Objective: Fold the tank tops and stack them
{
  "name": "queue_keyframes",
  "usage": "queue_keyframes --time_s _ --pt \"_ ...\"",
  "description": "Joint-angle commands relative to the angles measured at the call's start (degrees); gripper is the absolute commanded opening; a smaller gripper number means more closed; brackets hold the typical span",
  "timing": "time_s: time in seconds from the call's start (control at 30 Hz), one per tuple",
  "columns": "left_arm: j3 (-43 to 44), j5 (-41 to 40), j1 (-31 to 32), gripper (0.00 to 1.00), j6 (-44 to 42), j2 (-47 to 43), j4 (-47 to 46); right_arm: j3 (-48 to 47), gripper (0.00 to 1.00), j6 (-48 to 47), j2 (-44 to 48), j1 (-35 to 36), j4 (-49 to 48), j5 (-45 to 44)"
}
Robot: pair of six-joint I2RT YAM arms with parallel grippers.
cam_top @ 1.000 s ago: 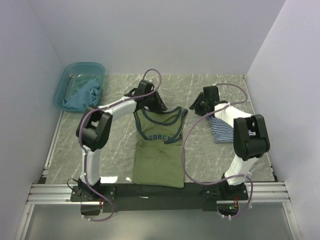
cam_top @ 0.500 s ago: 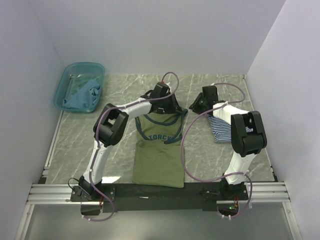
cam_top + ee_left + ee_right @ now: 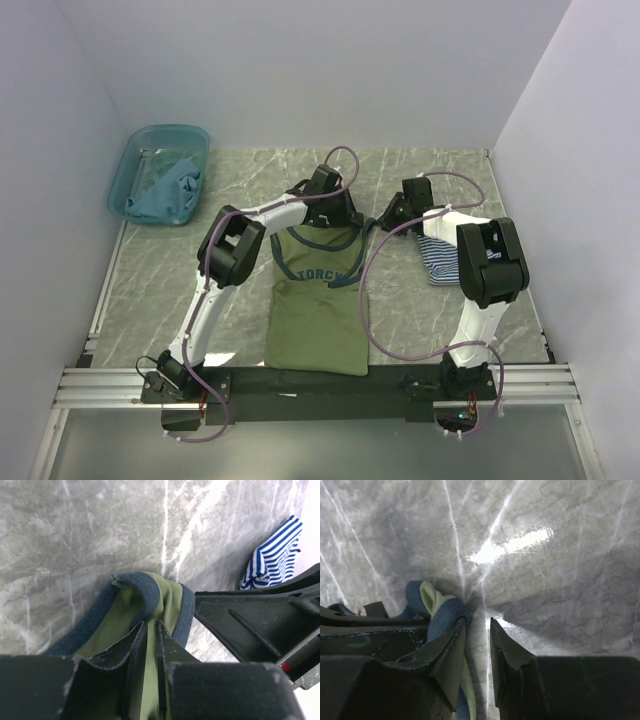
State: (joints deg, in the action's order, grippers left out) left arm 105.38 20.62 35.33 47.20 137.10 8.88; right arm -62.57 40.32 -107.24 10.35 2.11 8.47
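Lying flat on the grey veined marble table, the olive green tank top has its hem nearest the arm bases and its dark-trimmed neck and chest lettering farther off. At its right strap the left gripper is nipped nearly closed. Only a thin slit shows between its black fingers, filled with bunched olive cloth and ribbed navy trim. Just beside it at the same strap, the right gripper stands a narrow way apart with bare marble showing between the tips. The rolled blue trim presses against one finger, but I cannot tell whether it is gripped. The navy-and-white striped tank top lies folded to the right, by the right arm. Far left, the teal-blue tank top sits heaped in a translucent plastic basin.
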Motion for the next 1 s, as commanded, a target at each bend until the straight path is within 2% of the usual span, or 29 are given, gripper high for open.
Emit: queue_keyframes --time_s 0.0,0.27,0.77,0.87,0.97 --pt "3.1 -1.8 -0.5 0.18 -1.3 0.8 1.1 0.0 0.33 -0.8 -0.5 0.2 -2.0 0.2" --pt "1.6 -2.6 -1.8 0.17 0.0 0.6 0.3 0.8 0.33 -1.2 -0.8 0.6 -5.1 1.1" --pt "5.5 0.5 -2.5 0.16 -1.5 3.5 2.6 -6.4 0.36 -2.9 -6.1 2.5 -2.5 -0.4" --pt "5.5 0.8 -2.6 0.16 -1.6 3.9 2.7 -6.9 0.33 -2.5 -6.7 2.4 -2.6 -0.1" --pt "5.5 1.1 -2.6 0.16 -1.6 3.9 2.5 -7.0 0.23 -2.3 -6.9 2.5 -3.1 0.1"
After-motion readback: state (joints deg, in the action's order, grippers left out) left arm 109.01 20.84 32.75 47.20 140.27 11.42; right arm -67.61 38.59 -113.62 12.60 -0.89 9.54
